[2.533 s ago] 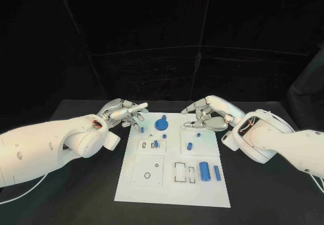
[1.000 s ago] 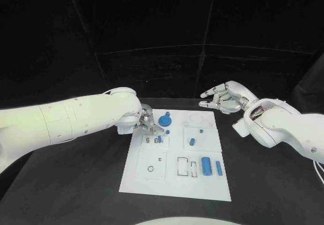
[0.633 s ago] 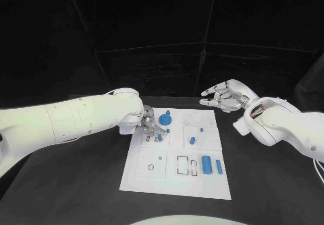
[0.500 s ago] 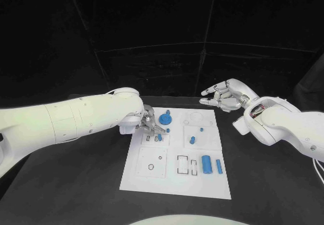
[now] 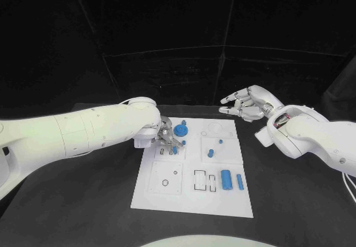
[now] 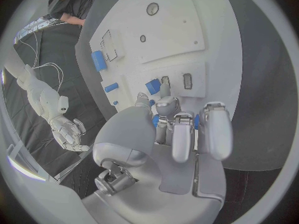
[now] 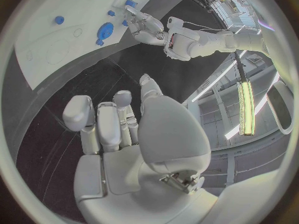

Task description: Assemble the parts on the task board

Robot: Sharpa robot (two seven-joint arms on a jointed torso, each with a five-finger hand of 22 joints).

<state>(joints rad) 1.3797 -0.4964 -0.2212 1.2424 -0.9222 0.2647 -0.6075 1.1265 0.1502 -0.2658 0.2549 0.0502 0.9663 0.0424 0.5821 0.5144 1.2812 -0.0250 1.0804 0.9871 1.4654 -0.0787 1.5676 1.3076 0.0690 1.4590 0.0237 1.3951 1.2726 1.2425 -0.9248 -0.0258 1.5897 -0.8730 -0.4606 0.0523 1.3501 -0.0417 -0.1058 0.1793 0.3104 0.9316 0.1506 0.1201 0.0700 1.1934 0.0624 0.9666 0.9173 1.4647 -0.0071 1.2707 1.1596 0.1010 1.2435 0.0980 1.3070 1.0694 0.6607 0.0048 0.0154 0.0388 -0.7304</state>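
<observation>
Head view: the left hand (image 5: 164,135) hovered low over the board (image 5: 194,198), fingers curled narrowly around a small blue part (image 6: 154,86), apparently to seat it in a slot. The right hand (image 5: 248,104) waited off the board's far edge, fingers loosely spread, holding nothing.

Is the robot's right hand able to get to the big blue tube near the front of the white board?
Probably yes. The right hand is empty and hovers beyond the task board's far right corner. The big blue tube lies uncovered on the board's right side, and nothing stands between them.
</observation>
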